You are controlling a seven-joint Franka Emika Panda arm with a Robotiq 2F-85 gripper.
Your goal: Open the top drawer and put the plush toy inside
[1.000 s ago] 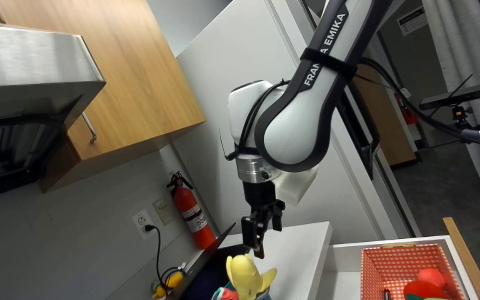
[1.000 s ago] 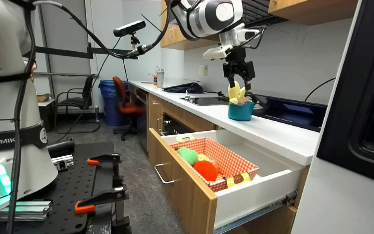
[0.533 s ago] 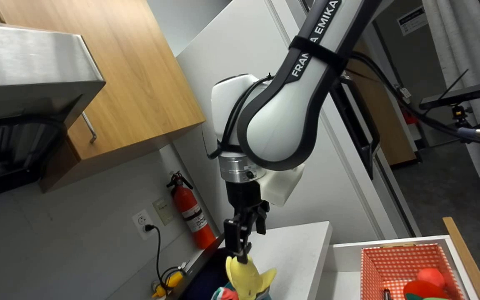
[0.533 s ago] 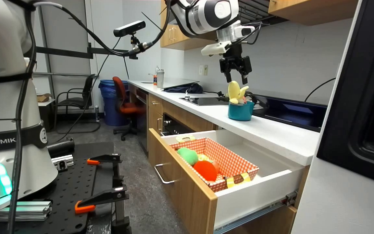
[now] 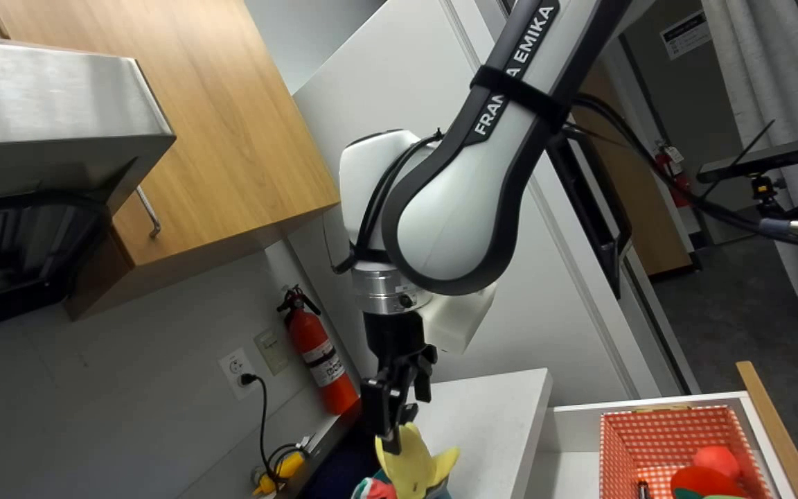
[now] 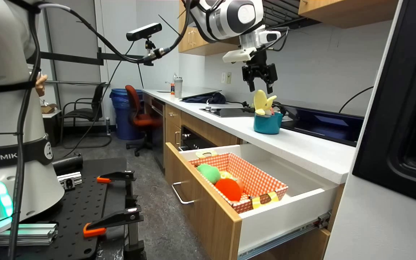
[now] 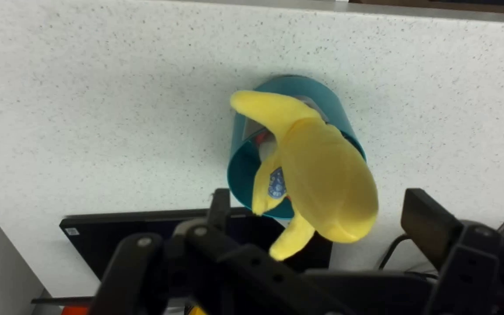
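In an exterior view: plush toy (image 5: 413, 466), jaws just above. In an exterior view: drawer (image 6: 208, 216), pulled out; pot (image 6: 267, 124) on tabletop (image 6: 298, 145), plush toy jutting from it. Wrist view: jaws wide apart, nothing held. Step, judged: lining up grasp; next, lower and close.

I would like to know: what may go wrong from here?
The plush toy pokes out of a teal pot, which might tip during lifting. The open pincer, if lowered too far, could catch the pot. The drawer stands open; a bump might shift it.
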